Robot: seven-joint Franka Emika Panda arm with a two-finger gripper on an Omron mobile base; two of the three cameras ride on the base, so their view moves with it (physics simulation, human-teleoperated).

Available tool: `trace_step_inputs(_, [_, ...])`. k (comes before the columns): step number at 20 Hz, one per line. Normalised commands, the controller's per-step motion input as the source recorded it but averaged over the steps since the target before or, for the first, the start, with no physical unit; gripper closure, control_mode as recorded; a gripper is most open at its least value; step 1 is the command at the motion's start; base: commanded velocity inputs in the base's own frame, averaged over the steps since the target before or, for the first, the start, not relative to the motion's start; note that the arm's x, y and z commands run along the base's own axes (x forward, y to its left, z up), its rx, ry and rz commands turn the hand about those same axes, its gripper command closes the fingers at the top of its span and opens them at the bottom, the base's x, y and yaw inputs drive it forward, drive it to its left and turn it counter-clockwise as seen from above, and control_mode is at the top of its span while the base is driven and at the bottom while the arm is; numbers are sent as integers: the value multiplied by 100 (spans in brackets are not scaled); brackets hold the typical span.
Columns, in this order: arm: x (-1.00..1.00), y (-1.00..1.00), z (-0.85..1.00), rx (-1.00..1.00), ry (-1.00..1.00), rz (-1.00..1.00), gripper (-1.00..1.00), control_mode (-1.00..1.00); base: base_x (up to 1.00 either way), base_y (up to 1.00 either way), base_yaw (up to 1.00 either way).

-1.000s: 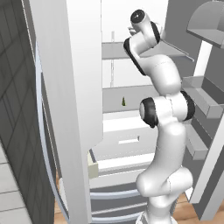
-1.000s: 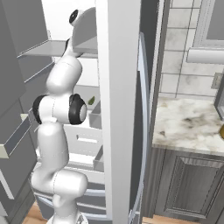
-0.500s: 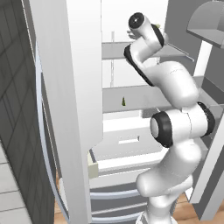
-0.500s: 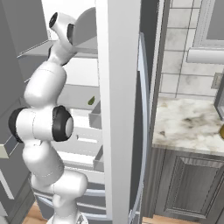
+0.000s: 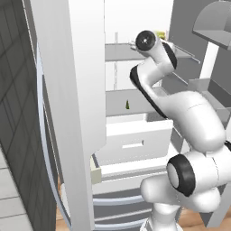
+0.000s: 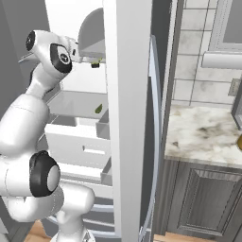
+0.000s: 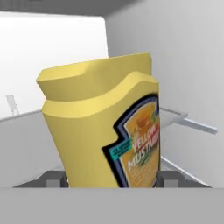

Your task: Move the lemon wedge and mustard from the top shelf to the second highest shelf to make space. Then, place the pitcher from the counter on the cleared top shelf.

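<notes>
Mustard (image 7: 103,127) now stands between our finger tips (image 7: 54,179), one at each lower side of the hand view; a second ago our arm stood straighter and higher in the left base view, and since then it has folded and reached toward the top shelf (image 5: 119,52) at upper centre; jaws look wide around the bottle, but we cannot tell whether they clamp it yet; lemon wedge (image 5: 127,104) already sits on the second highest shelf (image 5: 118,103), so we judge the bottle comes next.
</notes>
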Motion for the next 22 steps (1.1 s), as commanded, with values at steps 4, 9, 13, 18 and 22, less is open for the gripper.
trace_step_inputs(4, [-100, 18, -8, 0, -4, 15, 100, -100, 0, 0, 0])
trace_step_inputs(9, [-100, 14, -22, 0, -3, 15, 100, -100, 0, 0, 0])
trace_step_inputs(13, [-100, 15, -34, 0, -4, 13, 100, -100, 0, 0, 0])
trace_step_inputs(18, [-89, 13, -57, 0, -3, 13, 100, -100, 0, 0, 0])
trace_step_inputs(22, [-52, 13, -64, 0, 0, 11, 100, -100, 0, 0, 0])
